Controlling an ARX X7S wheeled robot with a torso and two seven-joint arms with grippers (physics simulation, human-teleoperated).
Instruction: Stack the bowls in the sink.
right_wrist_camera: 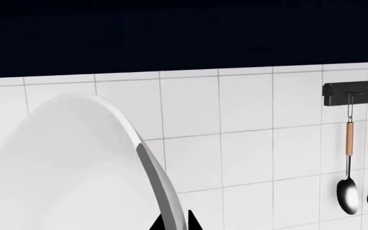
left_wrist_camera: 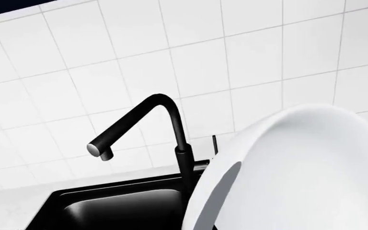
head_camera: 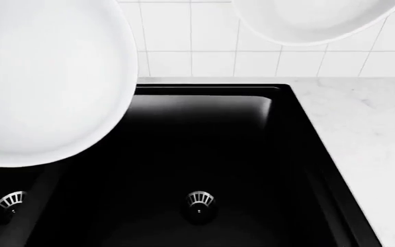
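White wall tiles [head_camera: 211,36] sit behind your black sink [head_camera: 204,134]. You can see the right pincer's tips, closed on the rim of a bowl. One white bowl [head_camera: 43,77] hangs high over the sink's left side. The other bowl [head_camera: 314,18] hangs high near the counter [head_camera: 369,123].
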